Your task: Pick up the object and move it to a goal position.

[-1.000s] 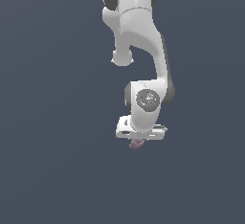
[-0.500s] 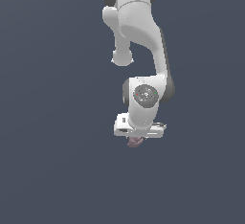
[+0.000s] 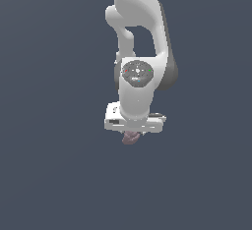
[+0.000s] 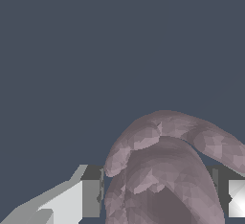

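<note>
In the exterior view the white Panda arm [image 3: 140, 52] reaches straight down, and the mauve lumpy object [image 3: 131, 137] pokes out just beneath the gripper [image 3: 134, 133], right under the white hand and much narrower than it. The wrist view shows the knobbly pink-brown clump [image 4: 165, 170] filling the space between the two fingers [image 4: 91, 198], one on each side and pressed close against it, so the gripper is closed on the object. Plain dark grey-blue lies behind the object.
</note>
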`<state>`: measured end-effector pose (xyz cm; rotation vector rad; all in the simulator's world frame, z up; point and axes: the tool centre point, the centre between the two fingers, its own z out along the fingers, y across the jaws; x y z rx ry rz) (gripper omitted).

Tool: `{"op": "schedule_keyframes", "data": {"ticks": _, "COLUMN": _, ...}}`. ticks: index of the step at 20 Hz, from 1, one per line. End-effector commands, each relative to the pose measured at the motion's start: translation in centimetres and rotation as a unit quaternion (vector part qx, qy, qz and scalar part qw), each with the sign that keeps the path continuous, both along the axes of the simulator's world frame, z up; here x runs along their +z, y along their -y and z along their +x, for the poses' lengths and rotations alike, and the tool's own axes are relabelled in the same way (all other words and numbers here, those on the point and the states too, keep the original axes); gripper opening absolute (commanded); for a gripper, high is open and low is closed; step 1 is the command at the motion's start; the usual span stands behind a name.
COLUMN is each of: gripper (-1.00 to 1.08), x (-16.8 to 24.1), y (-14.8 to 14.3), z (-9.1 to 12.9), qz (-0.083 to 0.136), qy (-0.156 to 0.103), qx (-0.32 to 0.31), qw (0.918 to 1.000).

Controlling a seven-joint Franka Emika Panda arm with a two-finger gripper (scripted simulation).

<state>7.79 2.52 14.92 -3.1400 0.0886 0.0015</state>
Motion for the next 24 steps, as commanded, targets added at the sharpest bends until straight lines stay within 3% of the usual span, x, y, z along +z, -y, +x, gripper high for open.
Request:
{"op": "schedule_keyframes", "data": {"ticks": 1, "gripper": -1.00, "x": 2.8, "y": 1.3, "z": 0.0, "qz": 0.000, "qy": 0.000, "qx": 0.000, "qw": 1.0000}}
{"op": "schedule_keyframes", "data": {"ticks": 16, "gripper": -1.00, "x": 18.3, "y": 8.6, "z": 0.2, "qz": 0.000, "qy": 0.000, "qx": 0.000, "qw": 1.0000}}
{"op": "schedule_keyframes", "data": {"ticks": 24, "gripper": -1.00, "x": 23.7, "y": 11.2, "z": 0.6, "qz": 0.000, "qy": 0.000, "qx": 0.000, "qw": 1.0000}}
